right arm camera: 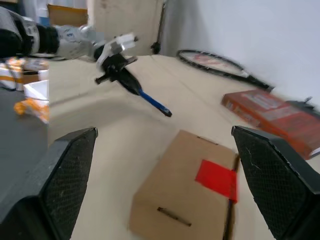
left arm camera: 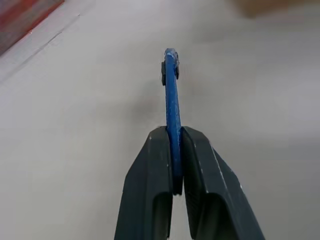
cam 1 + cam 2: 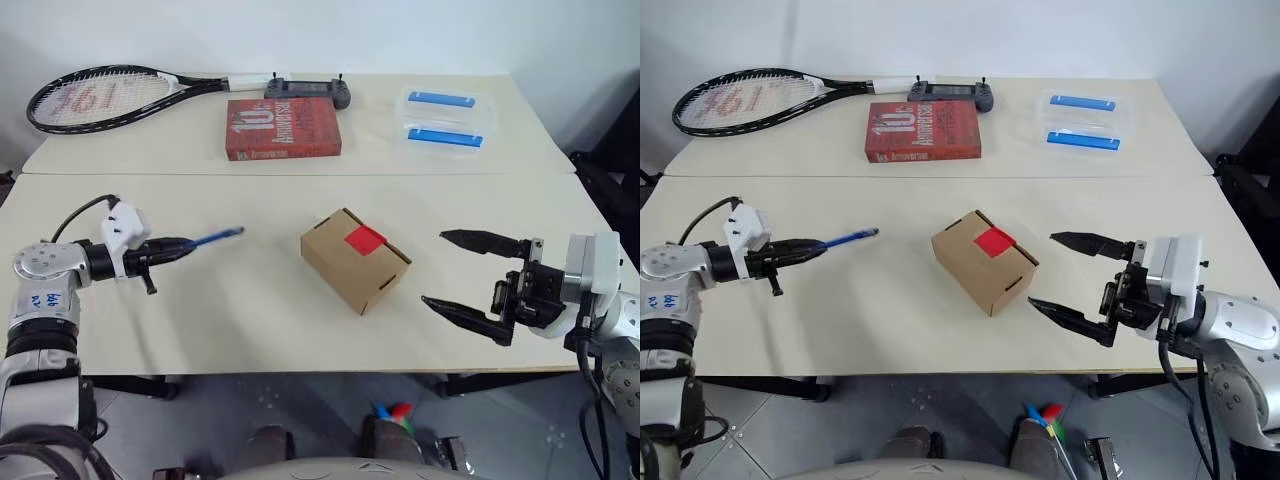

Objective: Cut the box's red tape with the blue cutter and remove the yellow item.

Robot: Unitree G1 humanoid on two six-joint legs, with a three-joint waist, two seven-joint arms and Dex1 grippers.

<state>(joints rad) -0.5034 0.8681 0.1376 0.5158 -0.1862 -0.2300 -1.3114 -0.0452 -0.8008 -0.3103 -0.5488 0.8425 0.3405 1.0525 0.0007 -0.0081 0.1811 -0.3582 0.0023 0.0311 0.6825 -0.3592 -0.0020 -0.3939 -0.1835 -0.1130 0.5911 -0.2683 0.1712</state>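
Pale cream surface (image 3: pixel 250 310) stretches ahead of me, against a white wall. Near its middle sits the box (image 3: pixel 352 262), closed, turned at an angle, with the red tape (image 3: pixel 364 238) as a small square on its top.

My left hand (image 3: pixel 172 249) is out to the left of the box, well apart from it, clamped on the cutter (image 3: pixel 216 237). The blue shaft sticks out past my fingertips and points toward the box. From the left wrist, I see the cutter (image 2: pixel 172 107) edge-on, pinched tight between my two black fingers (image 2: pixel 147 195), its dark tip over bare surface.

My right hand (image 3: pixel 452 270) waits to the right of the box, near it but not touching, fingers spread wide and holding nothing. The right wrist view looks between those fingers (image 1: pixel 65 175) onto the box's taped top and a slot in its side, with my left hand and cutter beyond.

Along the far edge lie a racket (image 3: pixel 110 97), a red book (image 3: pixel 283 128), a dark controller (image 3: pixel 308 92) and a clear container with blue handles (image 3: pixel 445 115).
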